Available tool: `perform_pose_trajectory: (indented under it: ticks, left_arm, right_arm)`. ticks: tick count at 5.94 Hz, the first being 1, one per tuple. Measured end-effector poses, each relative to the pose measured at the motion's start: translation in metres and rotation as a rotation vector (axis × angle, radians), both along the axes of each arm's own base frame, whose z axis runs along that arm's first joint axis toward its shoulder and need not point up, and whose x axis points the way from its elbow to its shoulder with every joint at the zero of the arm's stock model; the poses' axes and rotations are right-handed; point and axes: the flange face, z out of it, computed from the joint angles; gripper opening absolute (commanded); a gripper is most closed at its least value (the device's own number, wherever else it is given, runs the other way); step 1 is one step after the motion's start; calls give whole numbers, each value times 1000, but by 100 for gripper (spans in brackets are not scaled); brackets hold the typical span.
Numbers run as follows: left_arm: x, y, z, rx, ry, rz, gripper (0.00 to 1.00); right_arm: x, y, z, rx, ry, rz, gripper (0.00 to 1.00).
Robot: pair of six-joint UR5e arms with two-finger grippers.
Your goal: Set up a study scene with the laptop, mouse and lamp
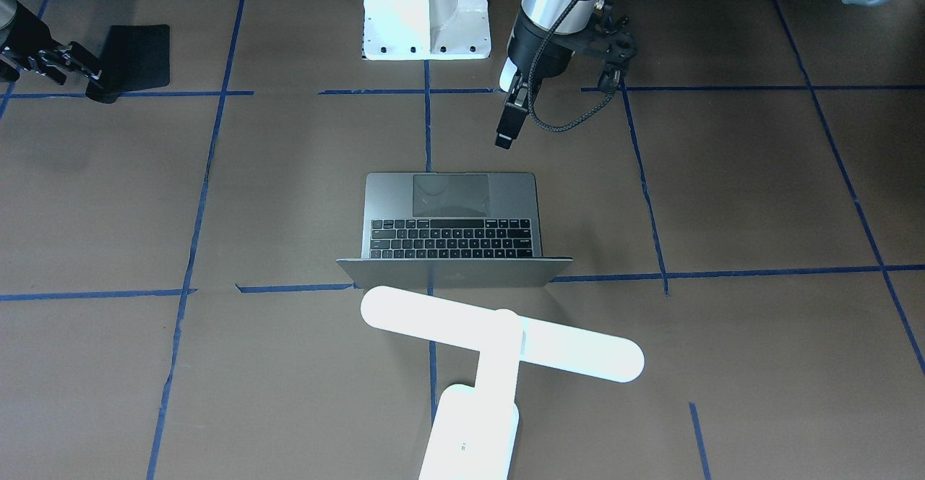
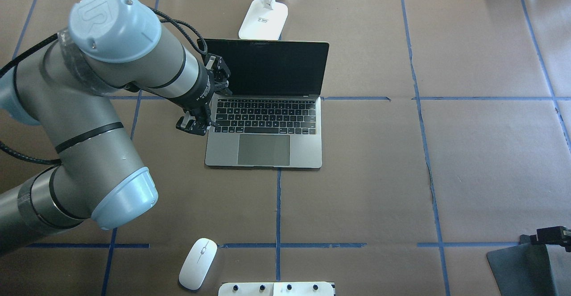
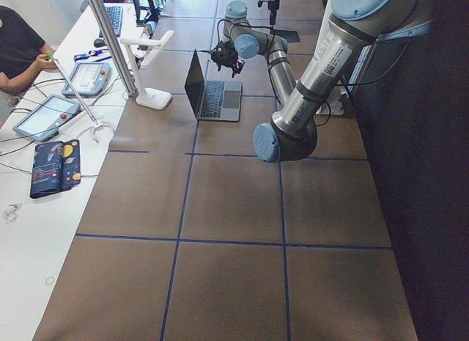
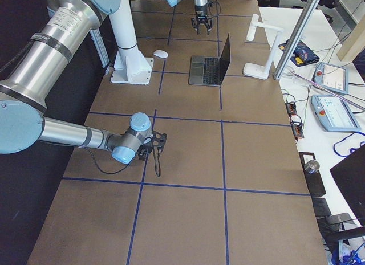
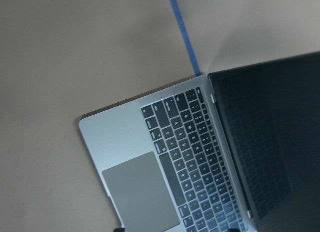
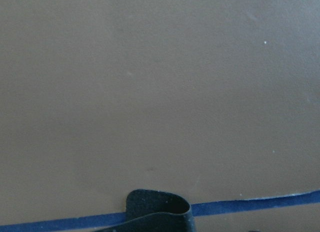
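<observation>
Overhead exterior is showing one slim space-grey metal laptop sitting open at the middle of the brown paper-covered table, its dark screen standing up on the side toward the operators' edge and its black keys and large trackpad lying toward the robot's edge. One bright white T-shaped desk lamp is standing just behind the screen, nearer the operators' edge. A small label is showing on its base, but the print is too small to read. One small white oval mouse is lying near the robot's edge, just beside the white bolted pedestal and well apart from the laptop. The letters "UR" are reading clearly on the pale blue joint cap of the left arm. The left gripper is hovering over the laptop's left edge beside the keyboard, its fingers spread and gripping nothing. Toward the corner where the robot's edge meets the table's right end, the right gripper is hovering open beside the curled edge of one flat black rectangular mouse pad. Blue tape lines are dividing the tabletop into squares.
</observation>
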Motion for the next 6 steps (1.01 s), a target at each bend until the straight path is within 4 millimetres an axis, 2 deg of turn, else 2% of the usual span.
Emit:
perform_pose_trajectory:
  ticks: [1, 2, 3, 4, 5, 6]
  left_arm:
    - [-4, 4, 1, 3, 4, 1, 75]
    - [-5, 5, 3, 2, 3, 1, 75]
    - [-6, 6, 7, -1, -1, 2, 75]
    - [-6, 6, 9, -3, -4, 1, 76]
    - [-6, 5, 9, -4, -5, 1, 100]
    - [-8, 7, 13, -5, -8, 1, 100]
  right_arm:
    - [-4, 5, 3, -9, 5, -19, 89]
    - [-8, 9, 5, -15, 10, -39, 39]
    - [-11, 12, 6, -20, 12, -49, 5]
    - [-12, 13, 6, -25, 14, -53, 0]
    - [-13, 14, 6, -27, 14, -58, 0]
    - [-15, 14, 4, -25, 10, -58, 0]
